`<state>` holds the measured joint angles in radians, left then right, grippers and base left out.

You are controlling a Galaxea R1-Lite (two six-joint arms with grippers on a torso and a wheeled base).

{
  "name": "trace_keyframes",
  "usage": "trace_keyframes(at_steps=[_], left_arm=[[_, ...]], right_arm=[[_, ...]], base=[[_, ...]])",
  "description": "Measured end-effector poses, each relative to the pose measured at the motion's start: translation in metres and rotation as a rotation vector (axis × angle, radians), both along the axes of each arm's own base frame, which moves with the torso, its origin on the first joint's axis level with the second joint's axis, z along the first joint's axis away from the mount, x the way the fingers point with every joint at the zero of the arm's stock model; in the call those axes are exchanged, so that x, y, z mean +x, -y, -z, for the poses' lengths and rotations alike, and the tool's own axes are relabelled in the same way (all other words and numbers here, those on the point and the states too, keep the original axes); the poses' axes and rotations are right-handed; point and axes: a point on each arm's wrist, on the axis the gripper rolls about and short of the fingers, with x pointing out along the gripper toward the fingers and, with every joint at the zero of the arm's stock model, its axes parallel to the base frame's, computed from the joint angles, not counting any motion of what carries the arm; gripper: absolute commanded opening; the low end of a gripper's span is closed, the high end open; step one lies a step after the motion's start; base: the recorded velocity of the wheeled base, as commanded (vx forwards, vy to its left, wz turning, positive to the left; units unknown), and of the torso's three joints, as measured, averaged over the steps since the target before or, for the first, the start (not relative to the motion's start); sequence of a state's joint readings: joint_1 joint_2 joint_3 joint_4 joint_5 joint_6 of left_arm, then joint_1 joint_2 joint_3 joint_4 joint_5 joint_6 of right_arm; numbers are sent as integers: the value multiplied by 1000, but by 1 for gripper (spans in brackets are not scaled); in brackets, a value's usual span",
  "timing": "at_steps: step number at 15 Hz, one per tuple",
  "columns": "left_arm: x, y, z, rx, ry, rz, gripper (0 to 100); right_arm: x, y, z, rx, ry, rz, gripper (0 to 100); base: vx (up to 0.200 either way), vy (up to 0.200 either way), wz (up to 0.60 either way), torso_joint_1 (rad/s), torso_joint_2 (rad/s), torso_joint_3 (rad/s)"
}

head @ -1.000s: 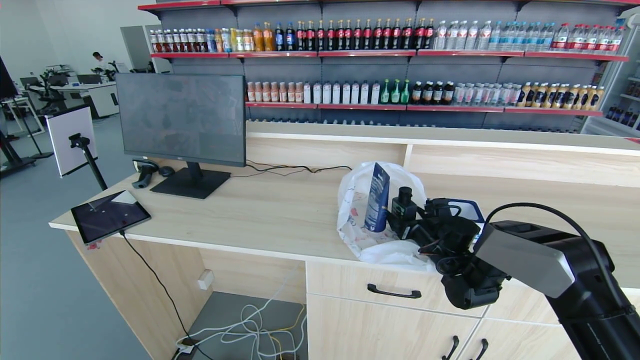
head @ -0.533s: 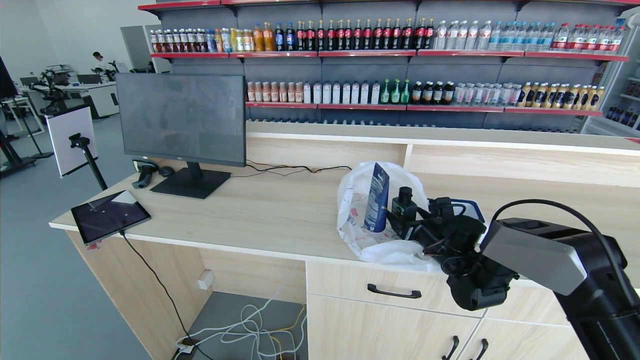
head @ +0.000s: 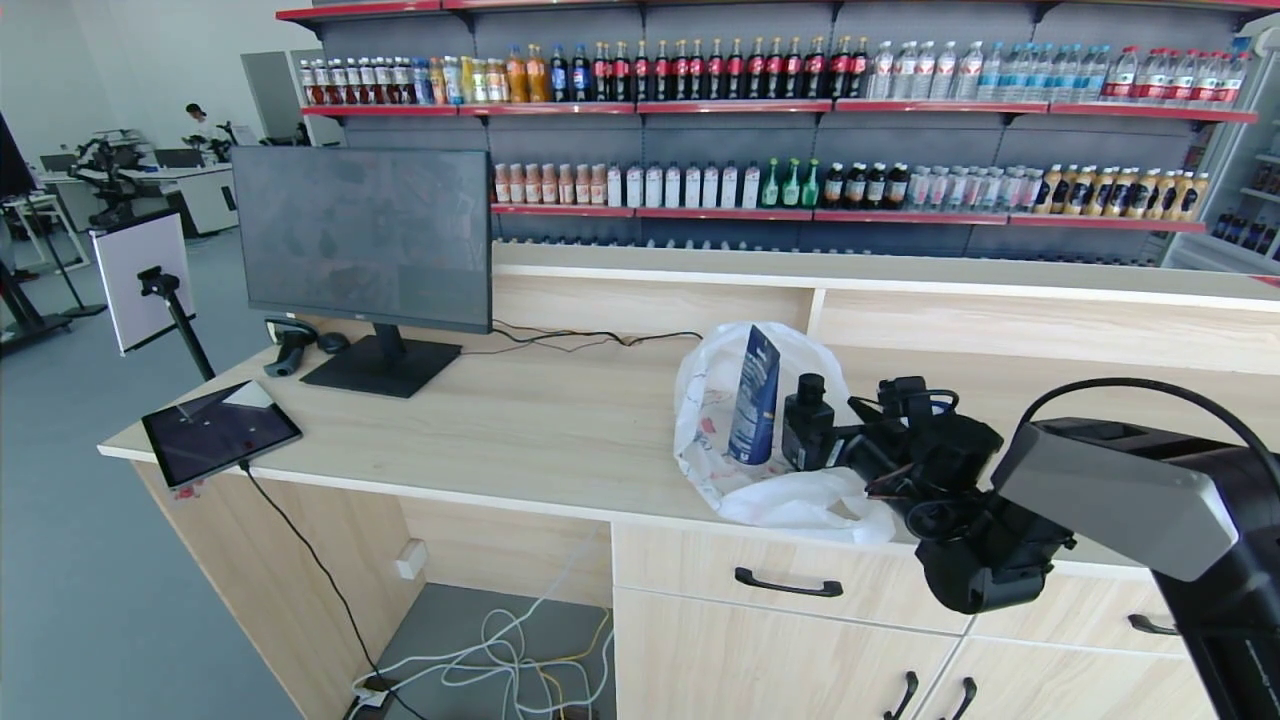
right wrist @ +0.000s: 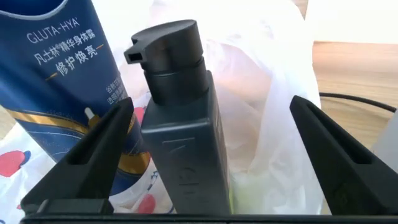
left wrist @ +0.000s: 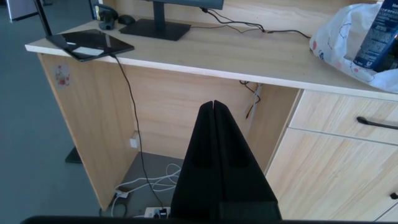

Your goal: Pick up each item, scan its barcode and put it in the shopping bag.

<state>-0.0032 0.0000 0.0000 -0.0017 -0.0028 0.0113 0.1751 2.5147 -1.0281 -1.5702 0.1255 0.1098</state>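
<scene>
Bagging judged near complete: right hand [right wrist: 211,109] open astride the dark pump bottle [right wrist: 183,143] standing in the shopping bag [head: 780,500]; next, withdraw without toppling it.

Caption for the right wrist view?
Open right gripper straddles a dark pump bottle beside a blue tube in the white shopping bag.

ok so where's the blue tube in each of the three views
Head view: blue tube upright in the bag on the counter, left of the black bottle.
Left wrist view: blue tube sticking out of the bag at the counter's far end.
Right wrist view: blue tube close up beside the black bottle, bag behind.
Shared landmark: the bag.
</scene>
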Motion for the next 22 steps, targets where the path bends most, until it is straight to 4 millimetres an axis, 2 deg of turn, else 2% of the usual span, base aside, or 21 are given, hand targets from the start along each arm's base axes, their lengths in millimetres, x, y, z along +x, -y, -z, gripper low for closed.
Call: trace_keyframes(at_steps=[6,11,13,17,22], left_arm=[[0,0,0,-5,0,-1,0],[0,0,0,-6,0,-1,0],[0,0,0,-7,0,-1,0],[0,0,0,-7,-1,-2,0],[0,0,0,-9,-2,-3,0]], right_arm=[[-36,12,-25,-9,-51,15,100],[-51,12,-56,-1,2,9,100],[-72,13,-64,-8,-24,2,100],[-130,17,-86,-41,-54,-16,100],[-191,27,-101,-81,-63,-23,100]], base=[[0,0,0,0,0,0],[0,0,0,0,0,0],[0,0,0,0,0,0],[0,0,0,0,0,0],[0,0,0,0,0,0]])
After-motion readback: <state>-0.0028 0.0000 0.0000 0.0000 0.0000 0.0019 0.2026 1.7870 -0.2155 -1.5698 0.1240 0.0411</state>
